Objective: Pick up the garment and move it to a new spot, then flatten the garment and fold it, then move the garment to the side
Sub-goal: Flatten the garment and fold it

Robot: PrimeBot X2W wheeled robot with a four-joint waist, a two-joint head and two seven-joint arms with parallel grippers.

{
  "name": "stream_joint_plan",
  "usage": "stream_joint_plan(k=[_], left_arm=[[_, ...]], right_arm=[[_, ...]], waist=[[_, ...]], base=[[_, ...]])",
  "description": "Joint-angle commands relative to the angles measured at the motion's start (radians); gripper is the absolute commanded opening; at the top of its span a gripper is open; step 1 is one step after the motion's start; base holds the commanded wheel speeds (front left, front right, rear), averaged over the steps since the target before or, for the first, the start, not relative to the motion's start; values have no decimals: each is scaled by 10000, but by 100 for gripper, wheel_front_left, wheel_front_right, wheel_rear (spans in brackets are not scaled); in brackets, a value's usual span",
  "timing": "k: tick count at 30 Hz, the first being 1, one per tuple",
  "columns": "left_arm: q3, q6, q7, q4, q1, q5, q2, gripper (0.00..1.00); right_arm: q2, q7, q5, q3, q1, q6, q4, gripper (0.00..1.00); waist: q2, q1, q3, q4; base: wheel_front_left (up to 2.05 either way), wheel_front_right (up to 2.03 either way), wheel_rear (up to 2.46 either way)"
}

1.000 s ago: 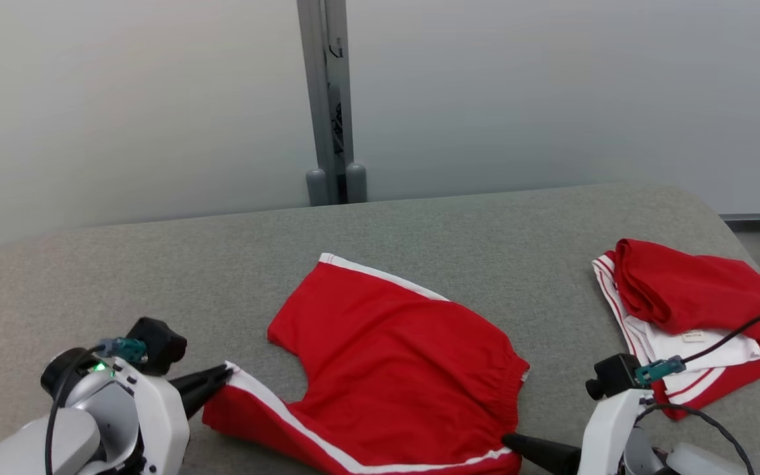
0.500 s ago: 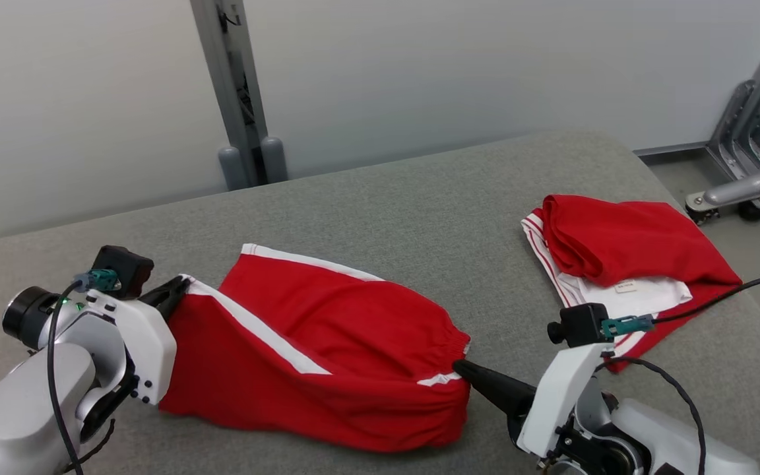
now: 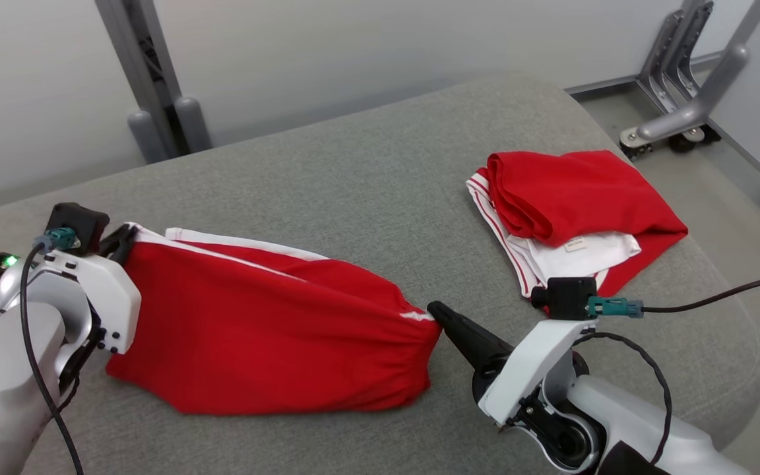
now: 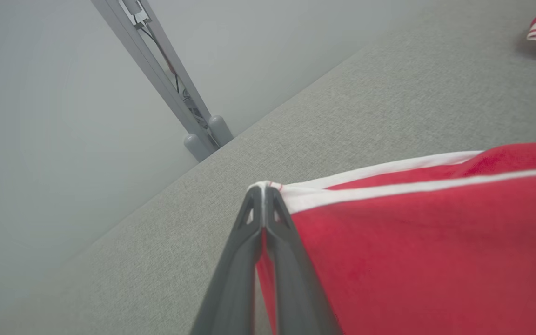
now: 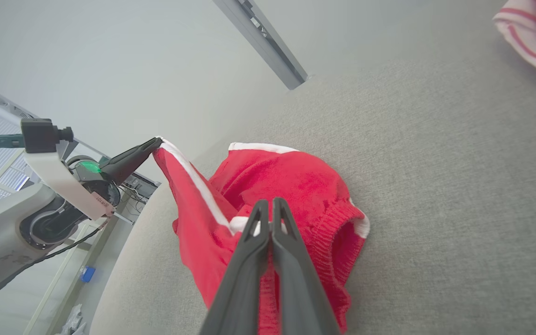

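Observation:
The garment [image 3: 268, 330] is a pair of red shorts with white side stripes, folded over on the grey padded table [image 3: 367, 185] and stretched between my two grippers. My left gripper [image 3: 124, 237] is shut on the white-trimmed leg-hem corner [image 4: 268, 186] and holds it up off the table. My right gripper [image 3: 434, 310] is shut on the elastic waistband edge [image 5: 268, 228] at the garment's right end. In the right wrist view the left gripper [image 5: 154, 143] shows pinching the raised corner of the shorts [image 5: 268, 186].
A second pile of red and white clothing [image 3: 565, 211] lies at the table's right end, close to its rounded edge. Grey metal frame legs [image 3: 683, 86] stand on the floor beyond. A grey post [image 3: 149, 86] rises behind the table.
Both grippers carried the near half of the shorts over the far half, folding them. The head camera turned, shifting the whole picture left.

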Motion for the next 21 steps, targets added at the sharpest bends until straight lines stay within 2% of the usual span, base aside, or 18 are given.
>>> stream_joint_plan(k=[1, 13, 21], left_arm=[[0, 31, -90, 189, -225, 88, -68, 0], [-190, -291, -422, 1884, -953, 295, -603, 0], [-339, -384, -493, 2625, -1413, 465, -769, 0]], right_arm=[[25, -222, -105, 19, -156, 5, 124, 0], [746, -1031, -589, -260, -447, 5, 820, 0], [1426, -1033, -1632, -1477, -385, 5, 915, 0]], waist=[[0, 0, 196, -184], [0, 0, 814, -787], [0, 0, 1234, -1062]], base=[[0, 0, 0], [0, 0, 0], [0, 0, 0]])
